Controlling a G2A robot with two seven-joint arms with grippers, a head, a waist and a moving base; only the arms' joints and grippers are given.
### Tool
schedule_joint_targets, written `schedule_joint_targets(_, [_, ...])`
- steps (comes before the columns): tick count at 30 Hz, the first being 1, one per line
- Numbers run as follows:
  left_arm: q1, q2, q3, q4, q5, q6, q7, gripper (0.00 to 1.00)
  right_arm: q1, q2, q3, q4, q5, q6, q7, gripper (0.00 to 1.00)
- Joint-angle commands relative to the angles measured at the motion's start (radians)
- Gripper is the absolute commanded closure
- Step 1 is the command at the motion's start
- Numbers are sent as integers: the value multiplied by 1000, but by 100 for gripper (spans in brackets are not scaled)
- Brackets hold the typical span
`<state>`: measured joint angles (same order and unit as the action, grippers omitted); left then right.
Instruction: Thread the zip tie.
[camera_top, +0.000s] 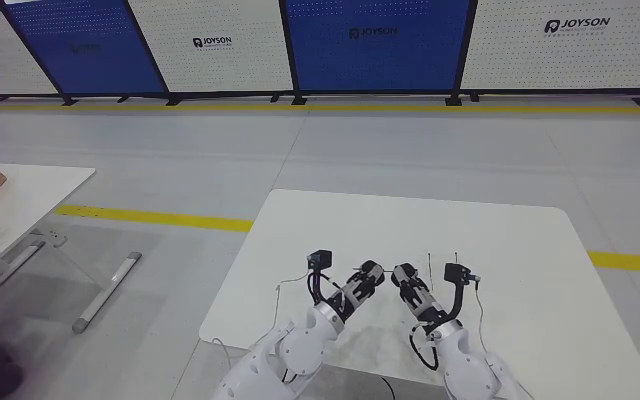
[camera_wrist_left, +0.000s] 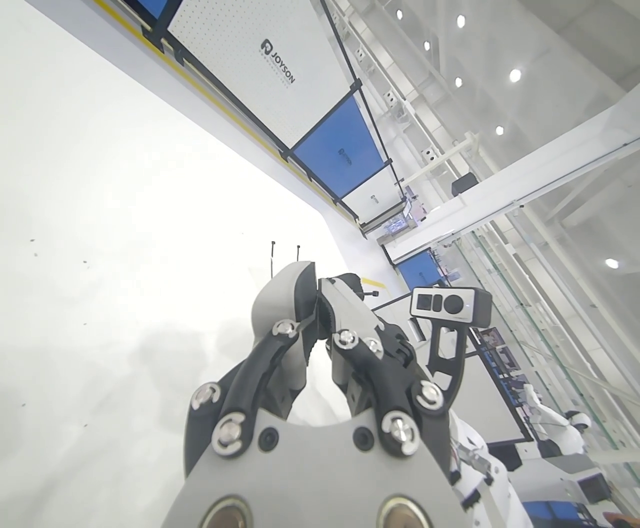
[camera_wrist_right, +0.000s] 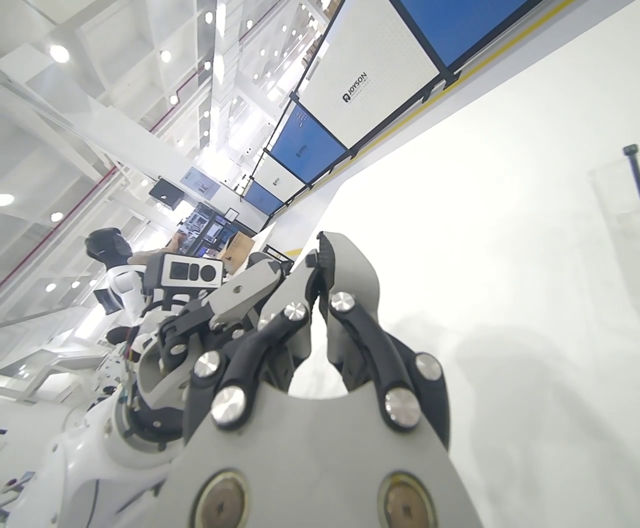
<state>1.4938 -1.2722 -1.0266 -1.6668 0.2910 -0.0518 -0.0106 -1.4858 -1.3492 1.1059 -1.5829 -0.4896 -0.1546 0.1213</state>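
My left arm (camera_top: 320, 325) comes up from the near edge of the desk (camera_top: 500, 230), and its jaws sit just left of my right jaws, the two sets of tips almost meeting. The left jaws are closed, with the fingers (camera_wrist_left: 280, 300) pressed pad to pad. A thin black strip (camera_wrist_left: 306, 320) runs out of the seam between them. It looks like a zip tie's strap pinched there, though I cannot be sure from so little of it.

My right arm (camera_top: 440, 330) lies alongside, angled in toward the left one. Its jaws are closed too, fingers (camera_wrist_right: 355, 270) flat against each other. A small dark block (camera_wrist_right: 311, 260) sits at their tip. I cannot tell what it is, or whether it is gripped.

Right of my right jaws, a little beyond their tips, two black zip ties stand upright on the desk, side by side and apart from each other. The nearer zip tie (camera_top: 431, 268) lies just beside my right jaws. The farther zip tie (camera_top: 456, 258) is one step more to the right, with its head end pointing up. Neither touches my right jaws.
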Motion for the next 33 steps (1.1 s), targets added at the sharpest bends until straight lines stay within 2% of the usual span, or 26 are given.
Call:
schedule_joint_targets(1, [0,0,-1,0,-3,2,3,100,-1,0,1,0,2,1,-1,0])
schedule_joint_targets(8, [-3,-2,-4,-1,-15,15,12,100,-3,1,4,-2,6,-3,-4,0])
schedule_joint_targets(11, [0,-4,-7,-8,-48,13,28,100,-8,2,7,-7,-3,-3,-15,0])
schedule_joint_targets(15, [10,-8,-23,-32,-159,-11,28,100,-30,5,26,-14,-19,11,-48,0])
schedule_joint_targets(18, [24,-6,-45,-55,-236,-21,0,100,-43,7,42,-19,-35,39,-63,0])
schedule_joint_targets(19, [25,-6,-46,-58,-240,-20,-3,100,-45,7,44,-22,-45,52,-68,0])
schedule_joint_targets(27, [25,-6,-46,-58,-240,-20,-3,100,-45,7,44,-22,-45,52,-68,0])
schedule_joint_targets(30, [24,-10,-42,-60,-280,-16,5,100,-34,10,51,-16,-53,52,-38,0])
schedule_joint_targets(33, [23,-13,-46,-66,-346,-3,-5,100,-21,17,58,-14,-123,53,11,0])
